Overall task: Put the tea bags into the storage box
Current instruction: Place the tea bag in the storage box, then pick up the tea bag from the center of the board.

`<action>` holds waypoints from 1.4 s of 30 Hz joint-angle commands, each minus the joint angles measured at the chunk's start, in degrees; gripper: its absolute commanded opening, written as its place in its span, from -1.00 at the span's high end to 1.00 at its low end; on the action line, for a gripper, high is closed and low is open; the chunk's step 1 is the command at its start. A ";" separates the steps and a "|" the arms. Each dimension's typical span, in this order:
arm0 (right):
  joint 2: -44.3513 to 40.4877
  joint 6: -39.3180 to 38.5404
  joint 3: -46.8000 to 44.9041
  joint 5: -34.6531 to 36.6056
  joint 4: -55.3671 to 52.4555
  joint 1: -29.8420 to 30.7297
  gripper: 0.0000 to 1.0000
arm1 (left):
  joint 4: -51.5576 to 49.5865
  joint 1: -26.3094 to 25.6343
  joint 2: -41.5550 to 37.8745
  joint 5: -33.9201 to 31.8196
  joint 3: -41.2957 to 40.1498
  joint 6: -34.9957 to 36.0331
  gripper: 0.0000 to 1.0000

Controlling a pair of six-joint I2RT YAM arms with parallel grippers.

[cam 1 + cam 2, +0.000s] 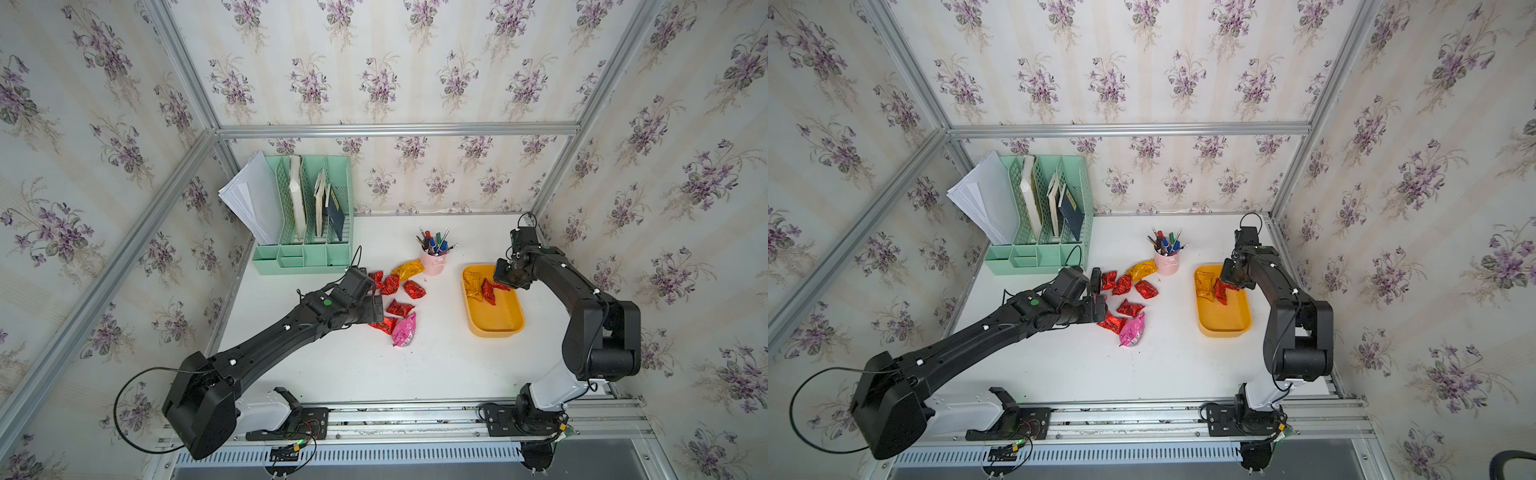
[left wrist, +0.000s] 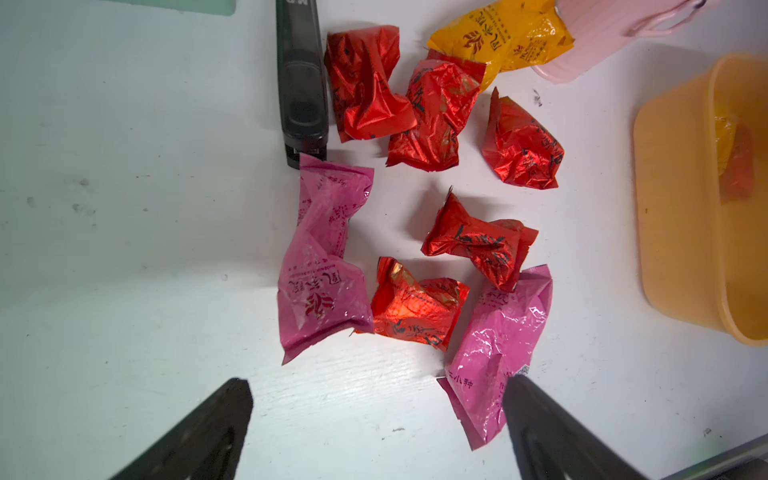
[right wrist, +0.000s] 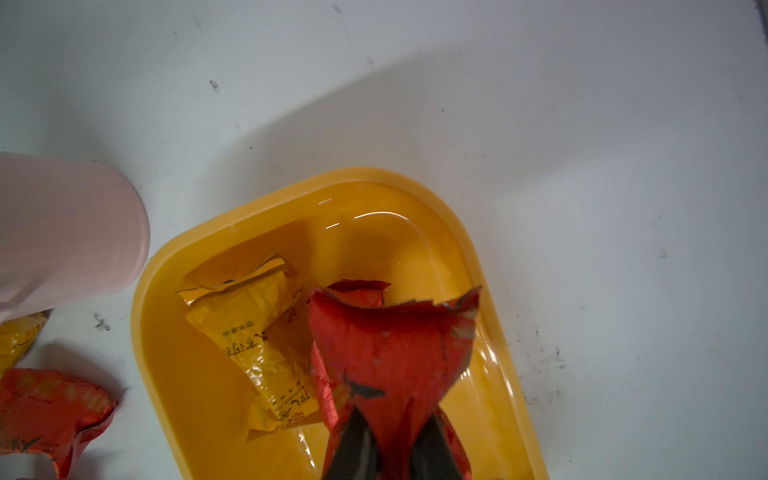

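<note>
One red tea bag [image 3: 395, 353] pinched in right gripper [image 3: 395, 415] over far end of storage box [image 3: 357, 174], left gripper [image 2: 378, 380] spread, empty

We label the black left arm [image 1: 257, 345] and right arm [image 1: 582, 299]: white base links [image 1: 262, 411], looping black cables [image 1: 116, 399], a green dot [image 1: 327, 302] behind the left jaws.

The pink tea bag [image 2: 324, 257] beside the stapler [image 2: 301, 83] is almost wholly hidden under the left hand [image 1: 374, 309] in both top views. In the right wrist view, the storage box [image 3: 174, 291] and pen cup [image 3: 62, 232] are cut off by the picture's edge. There the red tea bag [image 3: 257, 332] in the box is partly covered by the red tea bag [image 3: 390, 353] pinched in the right hand [image 3: 392, 440]. Print on the tea bags [image 1: 399, 308] is too small to be read in the top views.
</note>
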 commanded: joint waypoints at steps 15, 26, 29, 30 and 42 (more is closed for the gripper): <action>-6.89 2.92 -3.67 -0.08 0.83 4.76 -0.03 | -7.34 -1.71 -9.00 -6.10 -3.56 -5.85 -0.98; -19.20 29.82 -18.30 -1.56 11.49 40.40 -0.25 | -6.54 -1.62 -9.06 -6.59 -3.11 1.34 -0.98; -18.18 35.52 -20.49 -2.27 16.43 46.40 -0.37 | -5.81 -1.62 -9.39 -5.91 -3.71 2.99 -0.98; -16.98 36.93 -20.67 -2.28 17.43 47.87 -0.39 | -5.81 -1.56 -9.66 -5.53 -3.86 3.76 -0.98; 1.03 47.48 -9.35 2.35 17.53 57.68 -0.49 | -7.92 -1.45 -18.07 -2.69 -9.04 6.83 -0.98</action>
